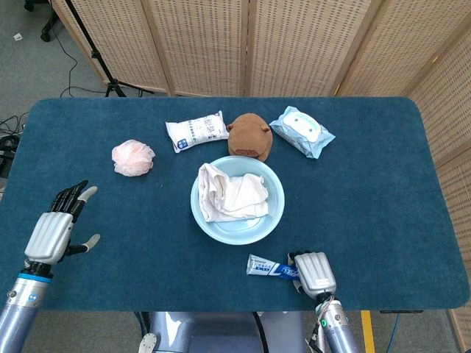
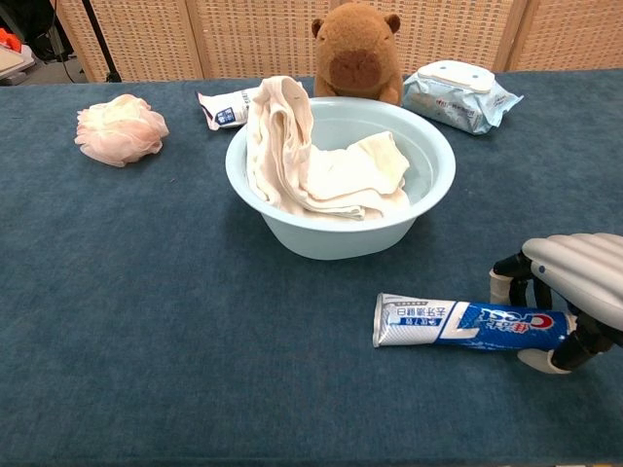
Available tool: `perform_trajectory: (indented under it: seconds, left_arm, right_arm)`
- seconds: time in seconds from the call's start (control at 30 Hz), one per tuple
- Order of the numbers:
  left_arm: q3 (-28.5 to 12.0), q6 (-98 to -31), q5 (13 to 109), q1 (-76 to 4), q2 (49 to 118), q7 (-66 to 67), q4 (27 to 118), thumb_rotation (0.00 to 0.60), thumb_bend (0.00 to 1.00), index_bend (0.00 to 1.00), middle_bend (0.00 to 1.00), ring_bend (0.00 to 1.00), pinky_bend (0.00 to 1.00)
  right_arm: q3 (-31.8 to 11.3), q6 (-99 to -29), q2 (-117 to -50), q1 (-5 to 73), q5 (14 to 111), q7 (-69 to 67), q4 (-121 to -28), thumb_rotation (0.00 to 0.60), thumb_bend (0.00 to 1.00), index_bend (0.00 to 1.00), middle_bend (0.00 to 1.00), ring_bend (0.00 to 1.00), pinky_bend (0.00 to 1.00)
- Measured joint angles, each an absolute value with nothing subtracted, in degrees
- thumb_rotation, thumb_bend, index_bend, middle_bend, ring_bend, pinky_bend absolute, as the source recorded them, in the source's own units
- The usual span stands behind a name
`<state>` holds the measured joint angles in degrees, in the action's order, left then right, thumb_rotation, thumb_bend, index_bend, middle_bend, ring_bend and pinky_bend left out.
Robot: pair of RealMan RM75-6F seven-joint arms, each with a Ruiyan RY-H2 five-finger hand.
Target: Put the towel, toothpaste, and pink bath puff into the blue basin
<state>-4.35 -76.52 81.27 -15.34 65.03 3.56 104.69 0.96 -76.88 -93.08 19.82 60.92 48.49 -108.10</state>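
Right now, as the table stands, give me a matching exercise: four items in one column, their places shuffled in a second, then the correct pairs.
Items:
1. cream cloth towel
2. blue and white toothpaste tube
3. pink mesh bath puff
4. brown plush capybara

Places:
A. directly behind the light blue plastic basin
B. on the table, gripped by the right hand
C. alone on the far left
D. piled inside the basin

Pairs: 1-D, 2-B, 3-C, 4-A
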Motion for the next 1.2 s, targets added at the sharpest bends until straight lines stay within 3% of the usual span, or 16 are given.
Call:
perform_trajectory:
  seconds: [1.2]
  left_arm:
    - [-4.68,-76.48,81.02,-15.13,64.65,3.06,104.66,0.6,0.25,0.02,0.0,0.0,0.07]
  right_arm:
    - [-4.03,-81.26,-83.62,21.29,59.2,51.21,-114.94,0.6,0.35,0.73,0.54,0.55,0.61]
